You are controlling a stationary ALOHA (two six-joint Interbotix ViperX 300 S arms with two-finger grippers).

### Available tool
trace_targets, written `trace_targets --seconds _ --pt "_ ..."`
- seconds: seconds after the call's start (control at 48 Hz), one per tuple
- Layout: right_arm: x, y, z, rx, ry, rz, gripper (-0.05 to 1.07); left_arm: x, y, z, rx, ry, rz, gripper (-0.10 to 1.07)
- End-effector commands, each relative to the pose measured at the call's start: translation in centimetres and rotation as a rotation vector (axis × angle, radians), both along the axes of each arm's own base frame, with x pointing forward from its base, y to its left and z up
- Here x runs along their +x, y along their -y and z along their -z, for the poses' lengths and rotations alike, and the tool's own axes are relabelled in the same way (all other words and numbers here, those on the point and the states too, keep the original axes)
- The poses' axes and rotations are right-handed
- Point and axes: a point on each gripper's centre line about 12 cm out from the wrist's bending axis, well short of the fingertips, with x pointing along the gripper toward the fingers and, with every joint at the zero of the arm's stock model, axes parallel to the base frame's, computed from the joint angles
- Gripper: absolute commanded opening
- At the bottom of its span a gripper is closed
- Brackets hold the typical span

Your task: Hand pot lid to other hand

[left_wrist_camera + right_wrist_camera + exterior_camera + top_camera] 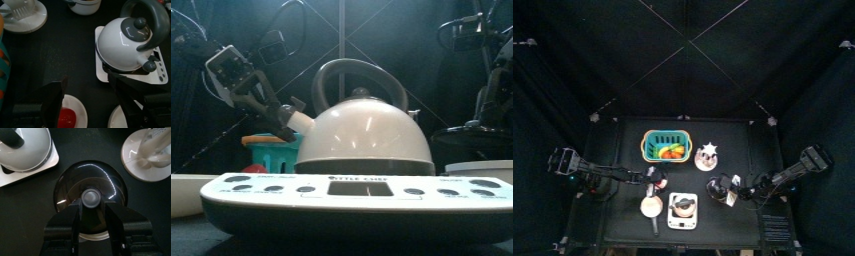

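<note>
**Right tool down over the pot lid's knob**

Through the right wrist camera I see the pot lid (90,190), a dark glossy disc, held up just above a white pot. My right tool (91,203) is down over it, its two jaws standing on either side of the round grey knob (90,196) at the lid's middle. They sit close around the knob and hold it. The lid is between the white kettle (23,148) on its base and a white plate (148,155).

From above, the lid (718,187) sits right of the kettle (683,208), below the white spiky thing (710,151) and the green basket (667,146).

My left tool (90,100) hovers with its jaws spread wide apart, holding nothing, near the kettle (127,42) and over a small white dish with a red centre (69,114).
</note>
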Motion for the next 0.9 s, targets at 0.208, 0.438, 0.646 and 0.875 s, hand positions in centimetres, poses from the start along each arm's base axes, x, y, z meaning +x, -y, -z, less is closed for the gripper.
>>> trace_targets --seconds 0.208,0.438,0.646,0.875 --pt "2.6 1.3 -2.8 -0.087 0.126 -0.025 0.65 0.3 0.0 -0.4 -0.004 0.015 -0.005 0.98" --pt "5.3 2.3 -3.7 -0.112 0.182 -0.048 0.65 0.2 -0.1 -0.3 -0.005 0.012 -0.006 0.98" --pt "8.2 3.1 -2.7 -0.156 0.160 -0.074 0.65 0.2 -0.1 -0.2 -0.006 0.010 -0.007 0.98" --pt "10.2 3.3 -2.8 -0.222 0.162 -0.100 0.65 0.1 -0.1 -0.2 -0.005 0.012 -0.008 0.98"
